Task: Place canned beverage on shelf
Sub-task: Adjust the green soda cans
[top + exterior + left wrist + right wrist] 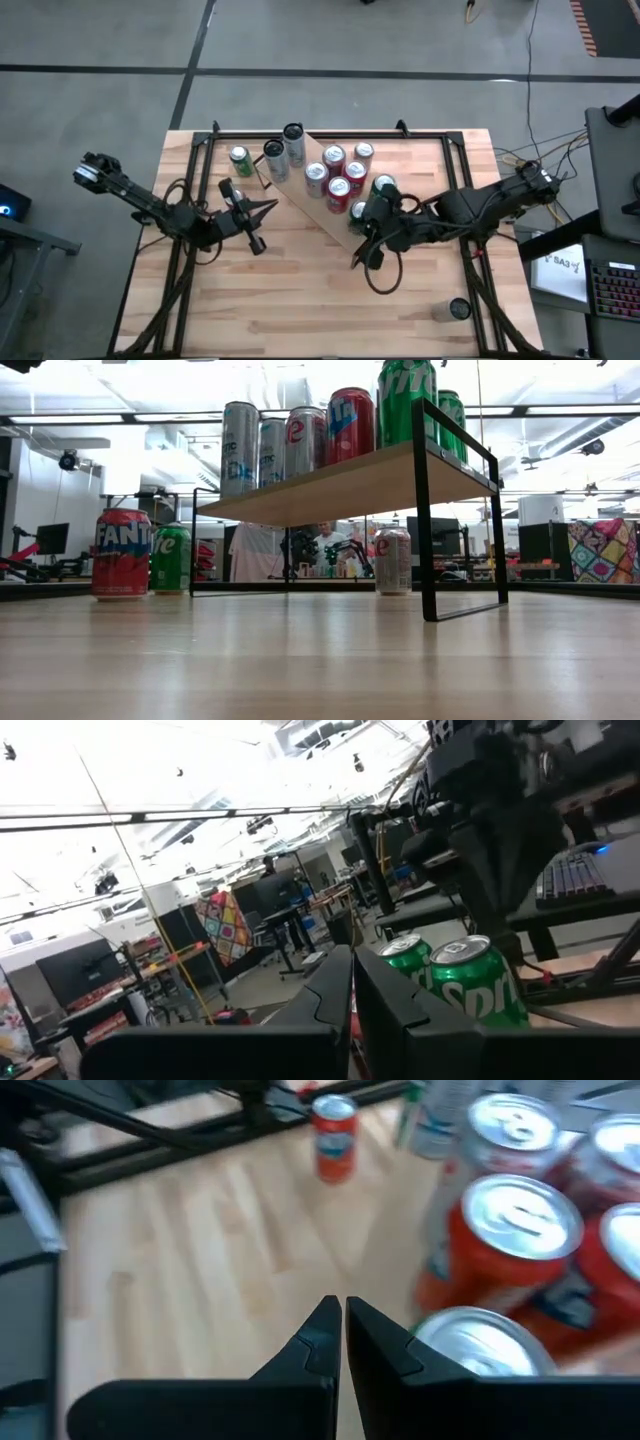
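Canned beverage: a lone can stands on the surface near its front right corner, well apart from the shelf.

High view: shelf sits angled at mid-surface with a cluster of red and silver cans on top. One more can stands on the surface just left of it. Left gripper hovers left of the shelf, jaws together, holding nothing. Right gripper sits off the shelf's near end, jaws together, empty.

Low view: shelf carries a row of cans; a Fanta can and a green can stand on the surface at left, another can beneath the shelf board.

Left wrist view: jaws together, two green Sprite cans just beyond.

Right wrist view: jaws together, empty, red cans just beside.
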`<action>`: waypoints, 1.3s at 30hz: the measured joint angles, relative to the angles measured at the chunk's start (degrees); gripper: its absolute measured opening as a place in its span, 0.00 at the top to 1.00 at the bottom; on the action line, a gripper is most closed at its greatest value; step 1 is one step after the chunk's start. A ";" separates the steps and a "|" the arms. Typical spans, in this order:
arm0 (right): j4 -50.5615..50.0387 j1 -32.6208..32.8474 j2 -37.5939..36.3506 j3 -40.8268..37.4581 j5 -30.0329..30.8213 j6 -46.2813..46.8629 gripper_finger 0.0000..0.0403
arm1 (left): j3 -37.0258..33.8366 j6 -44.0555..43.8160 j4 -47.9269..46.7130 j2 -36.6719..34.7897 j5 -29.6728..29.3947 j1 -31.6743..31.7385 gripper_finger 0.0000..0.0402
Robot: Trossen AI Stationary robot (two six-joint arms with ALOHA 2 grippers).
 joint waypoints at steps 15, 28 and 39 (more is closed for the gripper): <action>-22.76 -6.53 -2.40 0.87 14.36 17.34 0.98 | 0.00 0.48 0.04 0.03 0.00 0.00 1.00; -28.06 -11.78 -2.25 0.72 12.43 21.51 0.98 | 0.00 1.98 0.05 0.01 0.00 0.02 1.00; -27.46 -11.27 0.68 0.74 10.30 21.72 0.98 | 0.02 1.98 0.50 -0.01 0.00 0.02 1.00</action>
